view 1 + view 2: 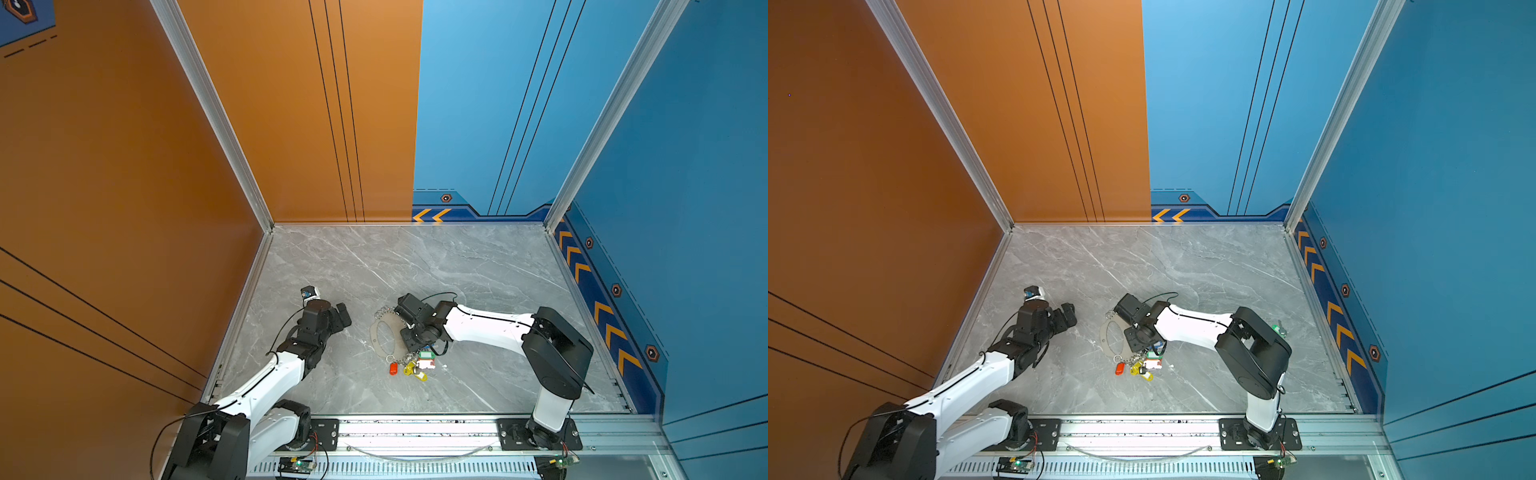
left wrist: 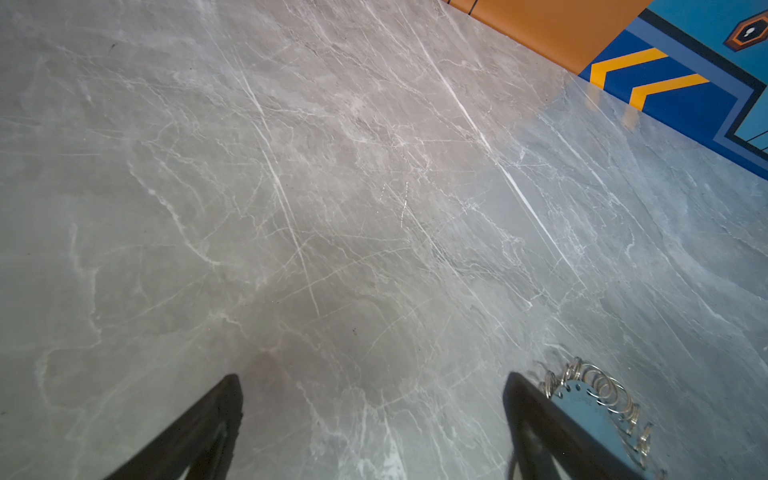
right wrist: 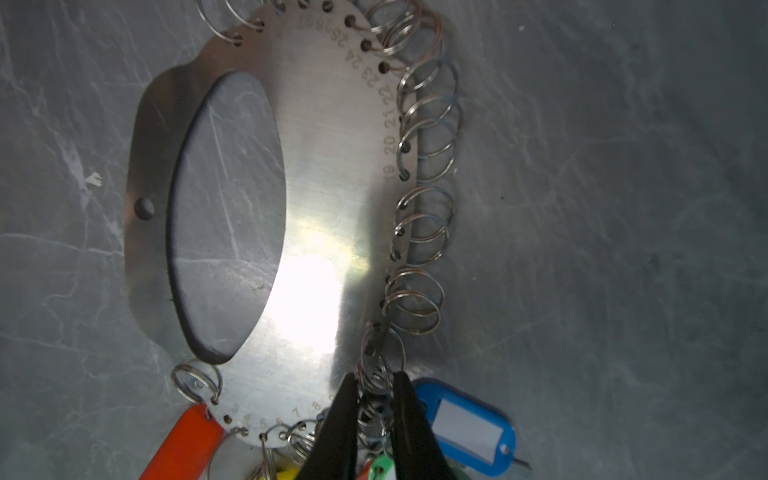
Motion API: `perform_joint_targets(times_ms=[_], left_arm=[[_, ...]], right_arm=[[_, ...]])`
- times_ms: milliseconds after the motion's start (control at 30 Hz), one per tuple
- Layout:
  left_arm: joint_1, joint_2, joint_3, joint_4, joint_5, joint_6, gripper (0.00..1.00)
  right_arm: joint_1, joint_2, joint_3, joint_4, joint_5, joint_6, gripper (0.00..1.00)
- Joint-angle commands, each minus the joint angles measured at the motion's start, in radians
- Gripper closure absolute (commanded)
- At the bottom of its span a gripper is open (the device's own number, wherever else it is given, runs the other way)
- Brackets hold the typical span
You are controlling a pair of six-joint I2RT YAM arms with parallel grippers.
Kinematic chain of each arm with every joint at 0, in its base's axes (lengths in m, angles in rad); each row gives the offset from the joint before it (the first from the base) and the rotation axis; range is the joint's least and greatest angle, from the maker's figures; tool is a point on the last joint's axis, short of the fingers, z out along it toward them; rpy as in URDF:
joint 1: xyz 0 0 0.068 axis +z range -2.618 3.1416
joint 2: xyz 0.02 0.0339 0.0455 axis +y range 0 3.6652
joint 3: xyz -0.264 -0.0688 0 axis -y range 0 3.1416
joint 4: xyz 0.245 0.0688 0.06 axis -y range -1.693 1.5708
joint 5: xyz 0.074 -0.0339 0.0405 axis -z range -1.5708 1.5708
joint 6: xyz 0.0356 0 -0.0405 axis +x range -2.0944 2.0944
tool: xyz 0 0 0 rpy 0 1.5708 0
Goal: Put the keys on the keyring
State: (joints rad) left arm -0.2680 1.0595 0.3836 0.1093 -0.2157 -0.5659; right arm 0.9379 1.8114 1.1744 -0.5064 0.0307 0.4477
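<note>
Keyring [image 3: 324, 166]: stiff, slick plate; pinch likely best at rim. Right hand [image 3: 376, 376] near-together astride rings [image 3: 375, 397], grip uncertain. Left hand [image 2: 372, 378] wide apart.

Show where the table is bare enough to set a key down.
Free: the far half of the table up to the back walls, and the strip between left end effector and keyring. Crowded: keys clustered by the right end effector.
</note>
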Motion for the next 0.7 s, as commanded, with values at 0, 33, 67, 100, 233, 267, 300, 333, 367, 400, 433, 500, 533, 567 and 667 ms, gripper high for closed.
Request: perform_joint_targets(times_ms=[0,33,67,100,233,267,300,333,367,400,433,500,533,567,667], left_arm=[[0.009,0.003,0.027,0.003,0.018,-0.002,0.02],[0.009,0.003,0.026,0.004,0.018,-0.002,0.02],[0.009,0.004,0.026,0.004,0.018,-0.002,0.02],[0.009,0.005,0.026,0.004,0.018,-0.002,0.02],[0.01,0.007,0.027,0.004,0.019,-0.002,0.02],[0.009,0.008,0.027,0.004,0.019,-0.003,0.02],[0.009,0.009,0.028,0.004,0.02,-0.003,0.02],[0.009,0.008,0.029,0.004,0.02,-0.003,0.02],[0.009,0.008,0.029,0.004,0.02,-0.003,0.02],[0.009,0.008,0.028,0.004,0.021,-0.003,0.02],[0.009,0.008,0.028,0.003,0.021,-0.003,0.02],[0.009,0.008,0.028,0.004,0.02,-0.003,0.02],[0.009,0.008,0.028,0.004,0.02,-0.003,0.02],[0.009,0.009,0.028,0.004,0.02,-0.004,0.02],[0.009,0.01,0.029,0.004,0.021,-0.003,0.02]], right_arm=[[0.005,-0.022,0.017,-0.035,0.029,-0.009,0.81],[0.005,-0.023,0.016,-0.035,0.026,-0.009,0.81],[0.006,-0.027,0.018,-0.037,0.023,-0.009,0.8],[0.006,-0.028,0.018,-0.037,0.022,-0.009,0.8],[0.006,-0.036,0.015,-0.038,0.015,-0.009,0.81],[0.007,-0.036,0.014,-0.038,0.01,-0.01,0.8],[0.007,-0.035,0.015,-0.038,0.008,-0.01,0.8],[0.007,-0.036,0.014,-0.038,0.006,-0.01,0.8],[0.007,-0.034,0.015,-0.038,0.003,-0.009,0.8],[0.008,-0.035,0.015,-0.038,0.001,-0.009,0.8],[0.01,-0.034,0.015,-0.038,-0.001,-0.009,0.8],[0.014,-0.033,0.017,-0.038,-0.005,-0.009,0.8],[0.016,-0.03,0.017,-0.039,-0.006,-0.009,0.8],[0.016,-0.028,0.018,-0.04,-0.009,-0.01,0.8],[0.022,-0.018,0.021,-0.043,-0.007,-0.01,0.8]])
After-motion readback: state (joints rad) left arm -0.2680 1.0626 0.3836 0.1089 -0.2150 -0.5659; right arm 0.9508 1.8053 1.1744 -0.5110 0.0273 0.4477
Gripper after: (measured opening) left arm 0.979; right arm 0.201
